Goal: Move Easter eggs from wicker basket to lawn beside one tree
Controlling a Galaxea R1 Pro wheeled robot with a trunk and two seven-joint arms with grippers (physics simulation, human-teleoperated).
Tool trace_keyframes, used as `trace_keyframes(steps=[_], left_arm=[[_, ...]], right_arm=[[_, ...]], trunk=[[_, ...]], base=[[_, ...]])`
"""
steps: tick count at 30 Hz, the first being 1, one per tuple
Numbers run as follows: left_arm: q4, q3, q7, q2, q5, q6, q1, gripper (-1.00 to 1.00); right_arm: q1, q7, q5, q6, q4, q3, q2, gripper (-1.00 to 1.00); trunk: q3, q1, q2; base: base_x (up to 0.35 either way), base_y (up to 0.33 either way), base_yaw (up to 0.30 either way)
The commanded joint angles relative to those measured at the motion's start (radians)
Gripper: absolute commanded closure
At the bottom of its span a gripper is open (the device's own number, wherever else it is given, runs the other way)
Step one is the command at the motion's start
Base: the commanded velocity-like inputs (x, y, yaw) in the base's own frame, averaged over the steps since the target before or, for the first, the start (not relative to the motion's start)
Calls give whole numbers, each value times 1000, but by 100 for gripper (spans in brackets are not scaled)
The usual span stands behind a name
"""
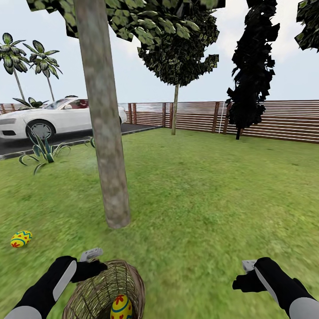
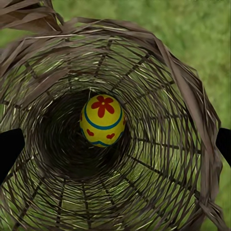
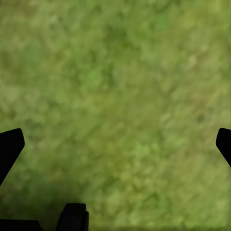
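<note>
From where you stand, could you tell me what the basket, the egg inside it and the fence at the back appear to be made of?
The wicker basket looks woven from dry brown twigs, matt and rough: loose strands cross over radial ribs. The egg seems hard and smooth, painted yellow with red flowers and blue-green bands; its core material is unclear. The fence appears to be brown wooden slats laid horizontally between posts.

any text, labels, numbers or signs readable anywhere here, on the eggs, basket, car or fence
None: no readable text in any view.
Egg in the wicker basket: egg shows only a painted red flower and blue bands, no letters.
Egg on the lawn: painted pattern only.
White car: no badge or plate legible.
Fence: plain slats, no sign.
</note>
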Motion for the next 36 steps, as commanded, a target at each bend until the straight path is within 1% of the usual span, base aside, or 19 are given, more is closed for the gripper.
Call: trace_keyframes(steps=[1, 19, 21, 22, 25, 31, 36], left_arm=[[-1, -3, -5, 0, -5, 3, -1, -100], [1, -3, -9, -1, -3, 0, -1, -100], [2, -4, -9, -1, -3, -13, -1, -100], [5, -4, -8, -4, -2, -36, -2, -100], [7, -4, -6, -21, -4, -56, -1, -100], [8, -4, -5, -29, -5, -62, -1, -100], [8, -4, -5, -29, -5, -63, -1, -100]], right_arm=[[-1, -1, -5, 4, -1, 6, -1, -100], [-1, -1, -5, 3, -1, 6, -2, -100], [-1, -5, -5, 3, 1, 6, -2, -100], [-1, -9, -5, 3, 8, 6, -2, -100], [-1, -12, -6, 3, 15, 5, -1, -100], [-1, -13, -6, 3, 17, 5, -1, -100], [-1, -12, -6, 3, 17, 5, -1, -100]], trunk=[[-1, 0, -1], [-1, 0, -1], [-1, 0, -1], [-1, 0, -1], [-1, 0, -1], [-1, 0, -1], [-1, 0, -1]], base=[[0, 0, 0], [0, 0, 5], [0, 0, 181], [0, 0, 256], [0, 0, 276], [0, 0, 275], [0, 0, 71]])
